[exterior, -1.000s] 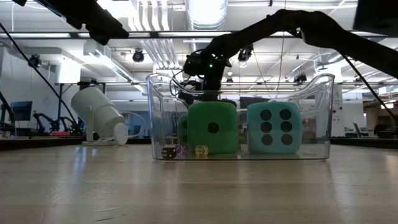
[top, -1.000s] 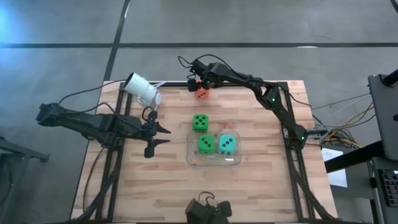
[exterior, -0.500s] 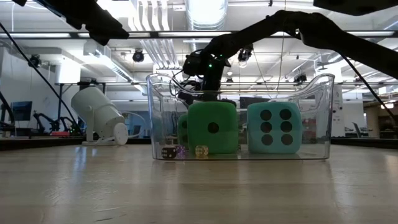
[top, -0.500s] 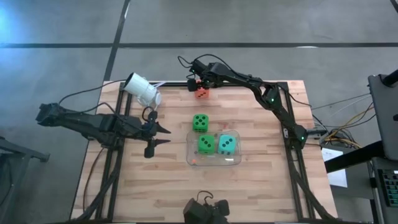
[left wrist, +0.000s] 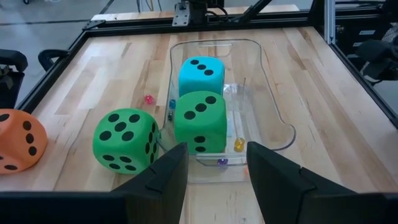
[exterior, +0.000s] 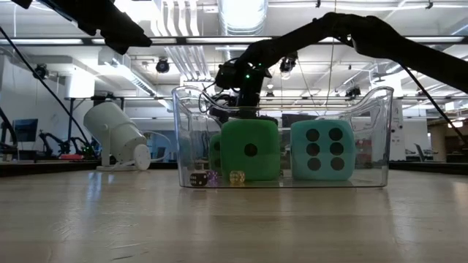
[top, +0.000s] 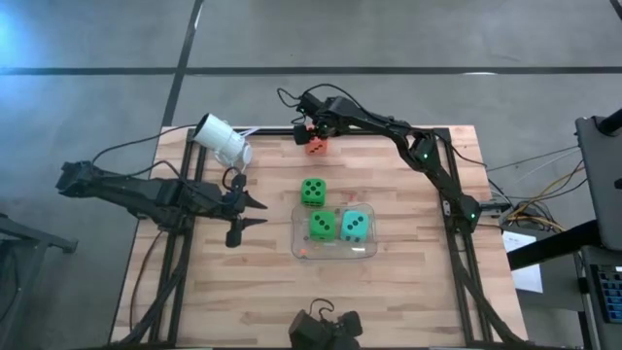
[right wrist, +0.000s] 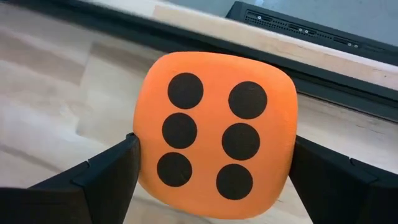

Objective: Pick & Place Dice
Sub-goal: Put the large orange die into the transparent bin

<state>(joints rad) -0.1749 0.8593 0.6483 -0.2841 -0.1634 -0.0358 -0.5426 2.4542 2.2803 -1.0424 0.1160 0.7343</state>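
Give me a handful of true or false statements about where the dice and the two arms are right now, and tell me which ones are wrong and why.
1. The teal die sits inside the clear tray. True.
2. Both green dice are inside the tray. False: one green die is in it, the other green die stands on the table just outside.
3. The right gripper has its fingers on either side of the orange die. True.
4. The orange die shows three pips to the right wrist view. False: it shows six.
5. The left gripper holds a green die. False: it hangs over bare wood to the tray's left, with nothing between its fingers.
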